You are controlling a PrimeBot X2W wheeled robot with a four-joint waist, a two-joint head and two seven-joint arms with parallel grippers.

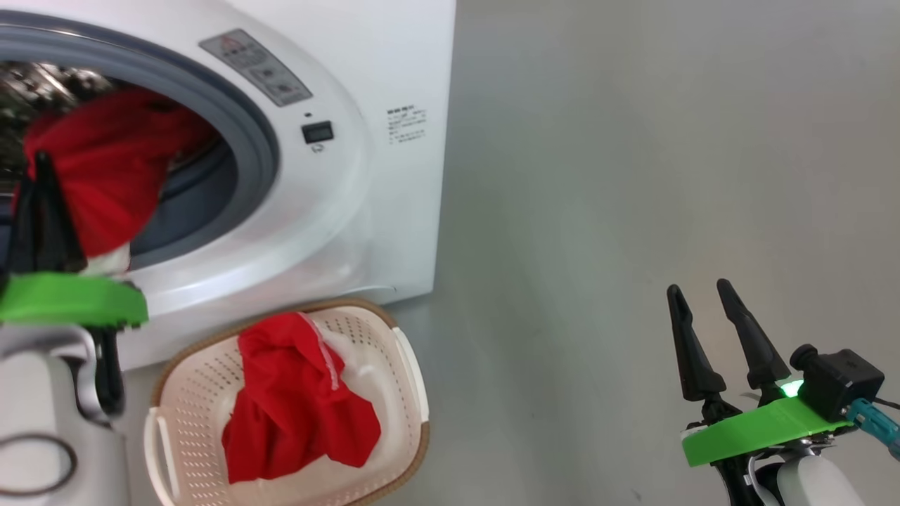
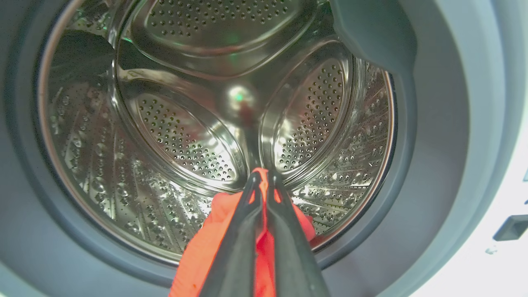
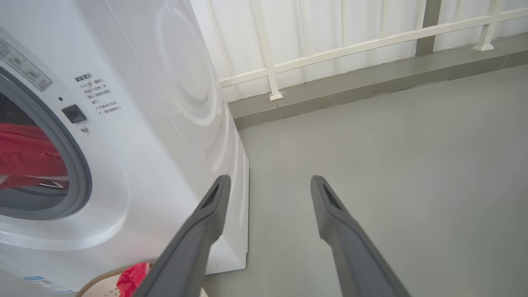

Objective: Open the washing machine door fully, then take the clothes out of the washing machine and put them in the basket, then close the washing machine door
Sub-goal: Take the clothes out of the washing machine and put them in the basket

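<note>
Head view puts the clothes in two places: one red garment (image 1: 105,169) hangs at the mouth of the washing machine (image 1: 394,63), in the upper left of the frame, and a second red garment (image 1: 295,407) lies crumpled in the basket (image 1: 197,393) at the bottom centre, on the floor just in front of the machine. At the left edge, the left gripper (image 1: 39,165) has its fingers pressed together on the garment at the mouth. In the left wrist view the two dark fingers meet at their tips with red cloth pinched between them, low in the frame, in front of the grey rubber ring (image 2: 433,165) and the perforated steel drum (image 2: 185,136). At the lower right of the head view, well apart from the machine, the right gripper (image 1: 698,287) has its fingers spread wide, holding nothing, above the grey floor (image 1: 598,176). Right wrist view adds a white railing (image 3: 264,41) across the top of the frame, beyond the machine's side.
</note>
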